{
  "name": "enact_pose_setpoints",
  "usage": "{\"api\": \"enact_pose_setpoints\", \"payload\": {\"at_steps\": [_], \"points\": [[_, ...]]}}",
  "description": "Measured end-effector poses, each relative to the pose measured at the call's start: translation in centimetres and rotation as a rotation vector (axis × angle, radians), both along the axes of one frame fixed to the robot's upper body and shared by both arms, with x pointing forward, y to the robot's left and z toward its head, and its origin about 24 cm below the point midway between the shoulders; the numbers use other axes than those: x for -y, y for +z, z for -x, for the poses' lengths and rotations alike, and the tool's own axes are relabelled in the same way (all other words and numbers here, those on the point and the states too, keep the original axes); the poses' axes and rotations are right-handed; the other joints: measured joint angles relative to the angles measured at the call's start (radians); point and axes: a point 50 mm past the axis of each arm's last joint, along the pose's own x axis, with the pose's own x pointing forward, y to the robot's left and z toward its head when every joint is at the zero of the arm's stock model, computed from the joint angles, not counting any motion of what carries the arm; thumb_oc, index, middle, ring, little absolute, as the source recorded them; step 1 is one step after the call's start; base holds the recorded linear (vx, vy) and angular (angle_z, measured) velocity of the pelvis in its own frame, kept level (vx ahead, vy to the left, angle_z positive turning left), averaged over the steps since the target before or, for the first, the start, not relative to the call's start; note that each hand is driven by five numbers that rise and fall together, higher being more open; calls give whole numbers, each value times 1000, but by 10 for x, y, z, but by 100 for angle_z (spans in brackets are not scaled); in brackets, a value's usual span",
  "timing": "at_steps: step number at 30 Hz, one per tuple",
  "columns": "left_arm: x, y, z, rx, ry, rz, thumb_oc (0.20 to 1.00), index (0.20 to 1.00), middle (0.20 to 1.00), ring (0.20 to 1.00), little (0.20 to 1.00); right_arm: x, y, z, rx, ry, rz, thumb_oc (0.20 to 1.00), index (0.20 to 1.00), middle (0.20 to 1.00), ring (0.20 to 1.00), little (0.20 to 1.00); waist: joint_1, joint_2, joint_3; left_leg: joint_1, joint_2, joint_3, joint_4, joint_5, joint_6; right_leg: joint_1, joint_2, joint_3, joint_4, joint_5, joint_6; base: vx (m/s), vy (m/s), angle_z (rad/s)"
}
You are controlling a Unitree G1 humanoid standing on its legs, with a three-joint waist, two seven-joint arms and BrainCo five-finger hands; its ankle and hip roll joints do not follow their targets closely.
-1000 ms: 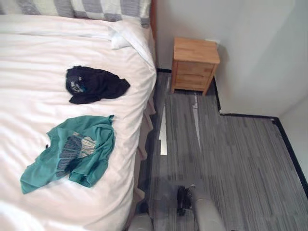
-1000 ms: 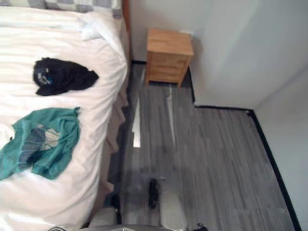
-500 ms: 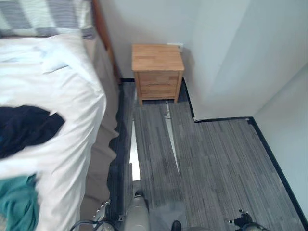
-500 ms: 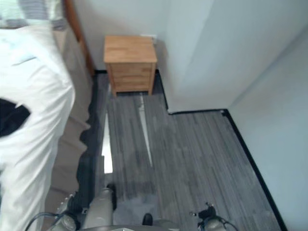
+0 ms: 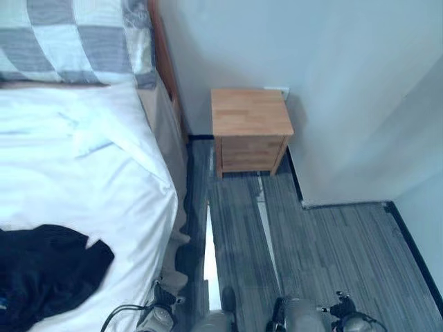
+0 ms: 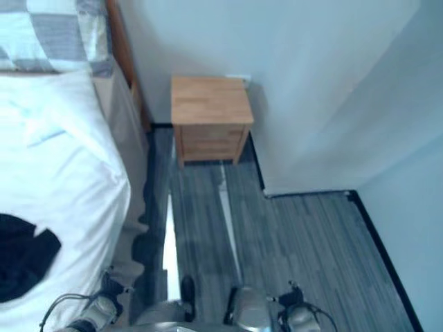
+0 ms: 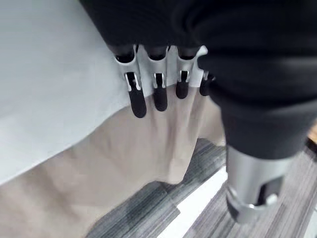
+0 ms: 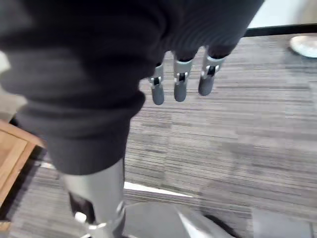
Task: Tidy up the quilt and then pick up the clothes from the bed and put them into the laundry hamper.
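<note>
A white quilt point(image 5: 76, 173) covers the bed, its top corner rumpled below a grey-and-white checked pillow point(image 5: 76, 41). A black garment point(image 5: 41, 277) lies on the quilt by the near left edge. My left hand point(image 7: 159, 96) hangs beside the bed, fingers straight and holding nothing, just off the quilt's edge point(image 7: 49, 74) and the beige bed skirt point(image 7: 124, 158). My right hand point(image 8: 179, 87) hangs over the grey floor, fingers straight and holding nothing.
A wooden nightstand point(image 5: 250, 131) stands against the wall right of the headboard point(image 5: 163, 55). Grey striped floor point(image 5: 332, 249) runs between the bed and the pale walls, with a black skirting line point(image 5: 408, 238) at the right.
The camera has swung right and towards the headboard, so the whole picture shifted. The teal shirt has left the picture and the black garment now sits at the lower left.
</note>
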Motion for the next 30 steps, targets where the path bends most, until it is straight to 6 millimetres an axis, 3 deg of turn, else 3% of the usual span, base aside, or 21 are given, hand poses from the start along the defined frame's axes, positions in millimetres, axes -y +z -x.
{"api": "enact_pose_setpoints", "payload": {"at_steps": [2,3,4,6,8,9,10,12,13,14,15,16,18,19,20,21,22,23,27,28,30], "points": [[3,-2,3,-3,-6,10,1000,1000,1000,1000,1000,0,0,-1,-7,-3,1,1000,1000,1000,1000,1000,12,-19,-8,32,-25,-60,5,-28,-32,-23,-27,4,-235,24,14,551,-226,109],[5,-2,1,3,-6,16,1000,1000,1000,1000,1000,-1,-1,0,-11,-5,-2,1000,1000,1000,1000,1000,17,-21,-10,47,-30,-127,4,-51,-41,13,-26,61,-504,79,19,405,-142,116],[7,-1,-1,9,-6,21,1000,1000,1000,1000,1000,-1,-2,2,-18,-7,-3,1000,1000,1000,1000,1000,9,-25,-12,51,-31,-147,5,-55,-34,28,-26,90,-610,107,20,573,-210,141],[12,-3,-3,8,4,34,1000,1000,1000,1000,1000,1,1,-3,5,-30,1,1000,1000,1000,1000,1000,2,-11,-13,85,-22,-306,5,-84,-35,28,-63,229,-658,206,34,585,-296,164],[10,-5,4,-9,10,31,1000,1000,1000,1000,1000,-1,1,-3,5,-33,-1,1000,1000,1000,1000,1000,2,-6,-17,112,11,-368,6,-89,-41,66,-53,247,-659,254,38,323,-211,160],[5,-4,3,-16,13,16,1000,1000,1000,1000,1000,-5,-3,7,-19,-26,-7,1000,1000,1000,1000,1000,1,-27,-31,143,31,-408,5,-113,-77,129,-62,228,-658,254,37,484,-407,181],[-4,-3,8,-21,21,-5,1000,1000,1000,1000,1000,-11,-6,14,-35,-25,-22,1000,1000,1000,1000,1000,9,-69,-53,157,15,-391,6,-127,-103,165,-90,209,-649,296,-2,486,-408,177],[1,-12,31,-71,79,17,1000,1000,1000,1000,1000,-8,0,-5,-4,6,-7,1000,1000,1000,1000,1000,44,-28,-82,144,83,-356,37,-149,-162,194,-42,150,-626,314,10,334,-358,80],[2,-16,45,-100,83,24,1000,1000,1000,1000,1000,-7,13,-29,95,48,-1,1000,1000,1000,1000,1000,57,-21,-87,94,86,-309,97,-138,-232,217,-36,162,-649,305,9,189,-362,110],[7,-16,43,-92,99,42,1000,1000,1000,1000,1000,2,28,-46,172,75,29,1000,1000,1000,1000,1000,60,-31,-74,7,80,-295,214,-132,-253,244,-50,96,-650,283,-11,80,-313,192],[11,-15,34,-62,101,56,1000,1000,1000,1000,1000,13,36,-48,207,76,55,1000,1000,1000,1000,1000,56,-35,-72,-82,86,-197,309,-126,-266,271,-68,18,-649,260,-18,-2,-231,274],[19,-12,24,-22,83,75,1000,1000,1000,1000,1000,31,45,-50,239,53,103,1000,1000,1000,1000,1000,72,-36,-71,-168,123,-45,357,-124,-253,307,-65,-74,-648,253,-26,-12,-146,250],[16,-10,30,-9,61,61,1000,1000,1000,1000,1000,46,66,-68,346,20,145,1000,1000,1000,1000,1000,72,-48,-67,-254,206,191,400,-117,-225,329,-47,-151,-648,247,-33,48,-145,172],[11,-11,37,-19,77,53,1000,1000,1000,1000,1000,48,81,-84,416,18,157,1000,1000,1000,1000,1000,89,-58,-64,-265,211,262,406,-122,-216,350,-42,-178,-649,227,-35,76,-139,121],[1,-9,39,-32,84,28,1000,1000,1000,1000,1000,50,86,-83,451,5,155,1000,1000,1000,1000,1000,67,-91,-67,-299,226,357,464,-122,-209,355,-55,-225,-651,167,-25,69,3,74],[0,-10,44,-47,81,32,1000,1000,1000,1000,1000,61,104,-97,527,-14,188,1000,1000,1000,1000,1000,80,-63,-72,-307,223,357,418,-115,-193,348,-32,-244,-635,160,-16,194,70,63],[-1,-10,45,-57,80,32,1000,1000,1000,1000,1000,66,108,-97,535,-33,200,1000,1000,1000,1000,1000,74,-64,-73,-301,222,420,409,-92,-167,353,-24,-258,-637,160,-9,177,102,126],[-2,-11,48,-72,87,38,1000,1000,1000,1000,1000,82,115,-86,551,-85,237,1000,1000,1000,1000,1000,27,-55,-79,-281,192,507,343,-91,-89,375,-16,-321,-600,152,4,176,103,141],[-11,-10,43,-98,59,21,1000,1000,1000,1000,1000,97,125,-71,554,-61,332,1000,1000,1000,1000,1000,-9,-68,-73,-208,113,340,214,-36,-55,333,-134,-315,-231,155,14,60,29,136],[-22,-7,42,-105,50,-13,1000,1000,1000,1000,1000,106,141,-79,578,-6,401,1000,1000,1000,1000,1000,-10,-79,-72,-195,92,321,184,-35,-50,213,-192,-202,-56,131,55,66,-35,111],[-39,-1,40,-112,63,-61,1000,1000,1000,1000,1000,115,168,-97,639,56,500,1000,1000,1000,1000,1000,-3,-74,-67,-188,67,267,131,-9,-56,108,-151,-39,-142,94,50,128,-218,82]]}}
